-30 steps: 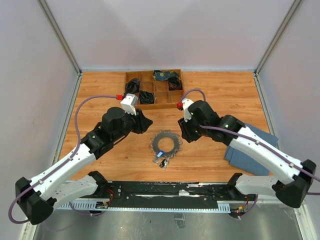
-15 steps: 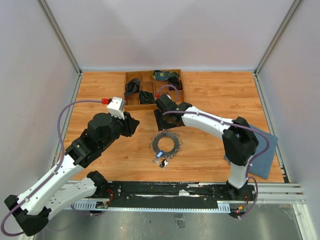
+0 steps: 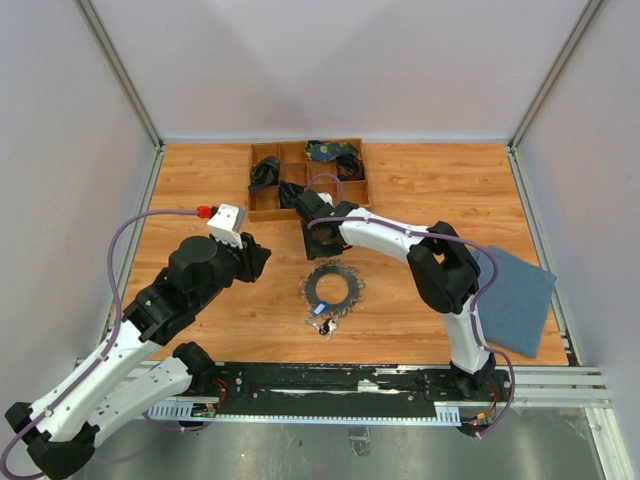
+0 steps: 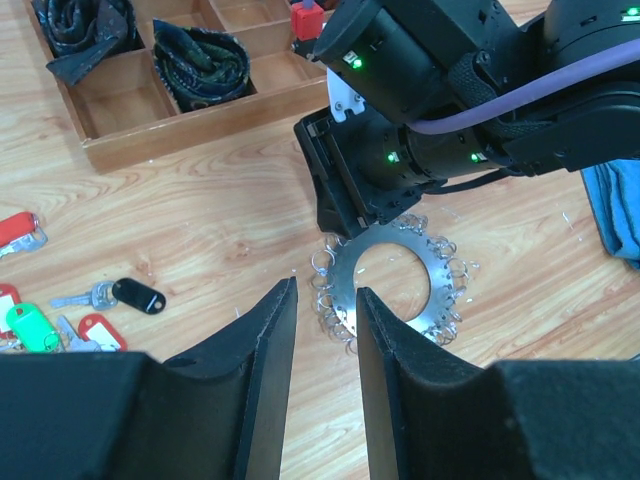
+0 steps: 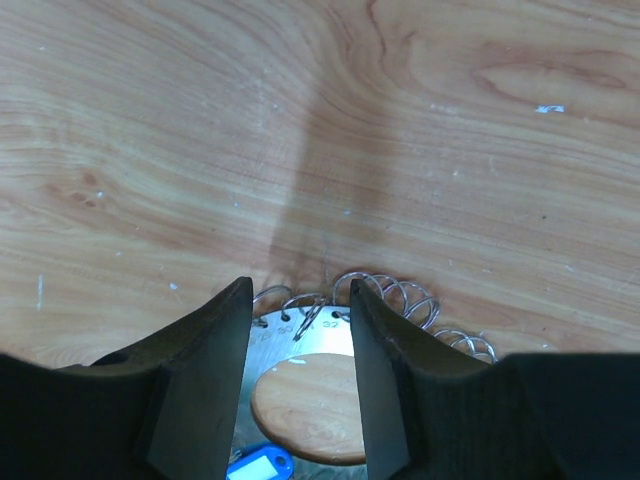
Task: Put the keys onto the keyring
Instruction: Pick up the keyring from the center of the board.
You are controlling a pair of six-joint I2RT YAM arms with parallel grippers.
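The keyring (image 3: 332, 288) is a flat grey metal ring edged with small wire loops, lying mid-table; it also shows in the left wrist view (image 4: 390, 290) and the right wrist view (image 5: 300, 345). A blue-tagged key (image 3: 321, 309) hangs at its near edge, with small dark keys (image 3: 327, 327) beside it. Loose keys lie left of the ring: a black tag (image 4: 140, 295), a green tag (image 4: 30, 325) and a red tag (image 4: 100, 330). My right gripper (image 3: 318, 245) is open over the ring's far edge (image 5: 300, 290). My left gripper (image 3: 256, 256) is open and empty, left of the ring (image 4: 325, 290).
A wooden compartment tray (image 3: 290, 143) with dark bundles stands at the back, just behind my right gripper. A blue cloth (image 3: 515, 300) lies at the right. Another red-tagged key (image 4: 15, 228) lies nearer the tray.
My right arm has swung left and folded back, bringing its gripper to the ring's far edge. My left arm has drawn back to the left, away from the ring.
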